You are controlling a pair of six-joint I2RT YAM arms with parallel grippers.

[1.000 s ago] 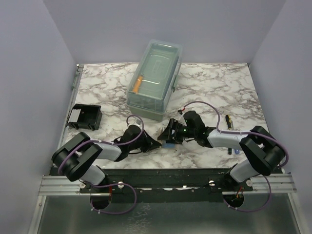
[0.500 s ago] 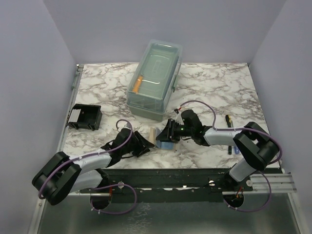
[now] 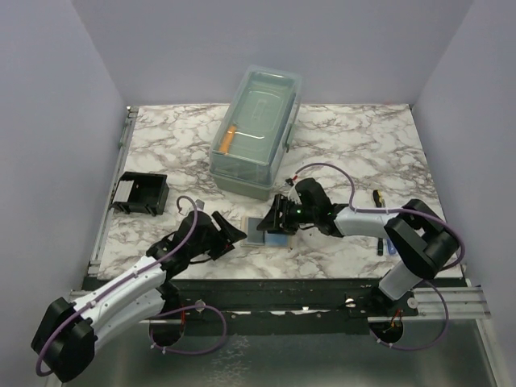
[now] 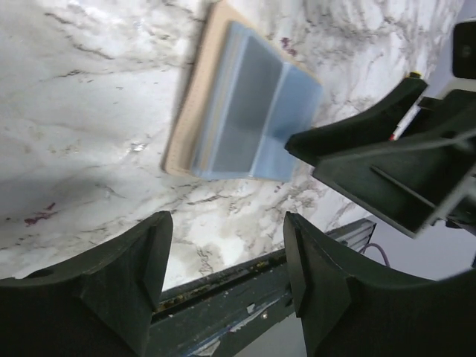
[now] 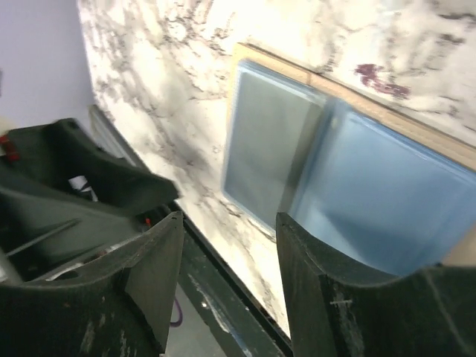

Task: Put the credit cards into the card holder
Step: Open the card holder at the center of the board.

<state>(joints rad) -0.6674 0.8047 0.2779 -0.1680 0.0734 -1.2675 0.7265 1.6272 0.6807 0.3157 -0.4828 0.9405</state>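
- Near the middle of the front edge, the card holder lies open, tan outside with grey and blue panels inside. The grey panel (image 4: 249, 97) is on the side toward the left edge and the blue panel (image 4: 297, 97) toward the right. Their long edges meet at the fold.
- The tan piece is the card holder's own cover.
- The left gripper (image 4: 227, 223) hangs low just beside the holder on its left, jaws spread wide and holding nothing.
- The right gripper (image 5: 230, 223) faces it from the other side, low over the blue panel. Its jaws are also wide apart and empty, and no finger is seen touching the holder.
- With the two grippers facing each other across the holder, they seem to have just opened it.
- A black box stands open-topped by the left edge, well apart from the card holder. It is nearer the left arm, which is likely to do the carrying.
- The clear lidded box (image 3: 256, 133) sits toward the back edge with an orange item (image 3: 229, 139) inside.
- No brand, number or lettering can be read on the holder or either box. A pale patch on the black box's left end is too small to make out.
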